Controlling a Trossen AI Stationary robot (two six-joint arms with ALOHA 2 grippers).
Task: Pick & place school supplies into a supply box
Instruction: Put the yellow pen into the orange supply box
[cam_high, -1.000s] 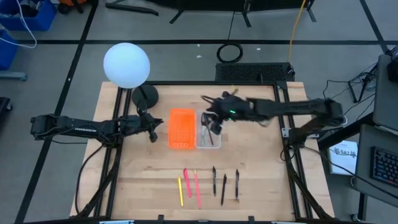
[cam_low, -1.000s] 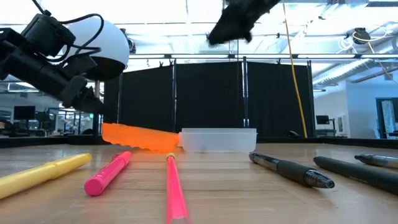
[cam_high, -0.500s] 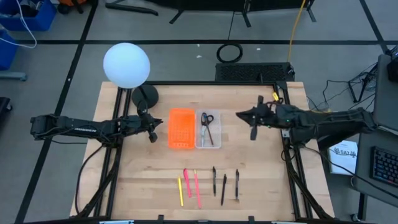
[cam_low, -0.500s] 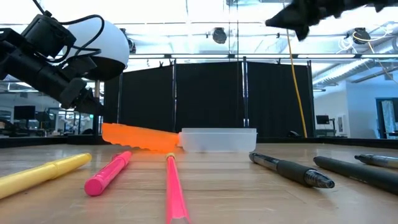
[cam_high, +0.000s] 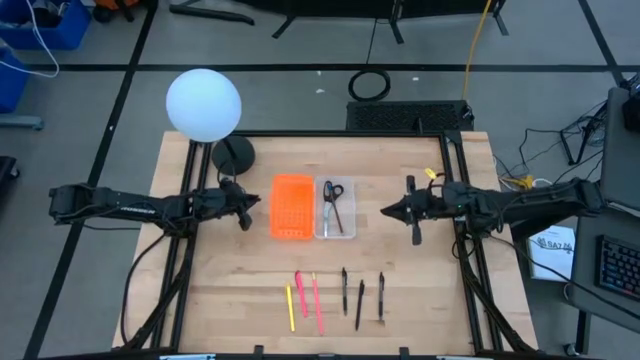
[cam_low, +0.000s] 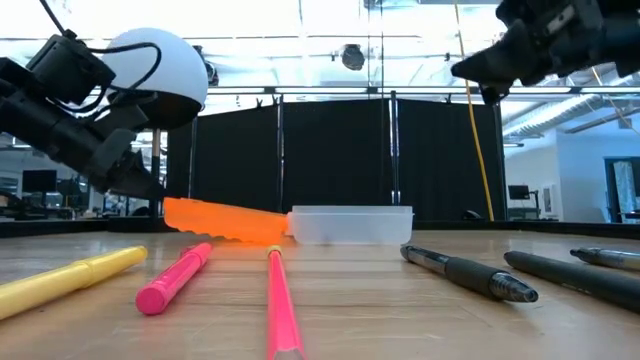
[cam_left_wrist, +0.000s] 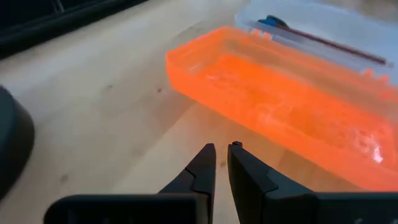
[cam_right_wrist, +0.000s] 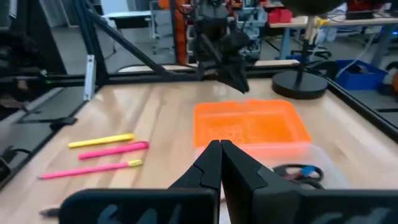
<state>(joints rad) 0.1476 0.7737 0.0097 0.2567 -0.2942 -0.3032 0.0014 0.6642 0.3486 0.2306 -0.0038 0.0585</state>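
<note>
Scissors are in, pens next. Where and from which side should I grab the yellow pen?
Grip the yellow pen mid-barrel, coming straight down with the fingers across its width. It lies flat, alone at the left end of the row, with bare table on its outer side; a pink pen lies close on the other.

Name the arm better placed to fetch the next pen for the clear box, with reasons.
Probably the right. The right gripper hangs empty beside the supply box, nearer the dark pens. The left gripper waits beyond the orange tray, which lies between it and the box.
</note>
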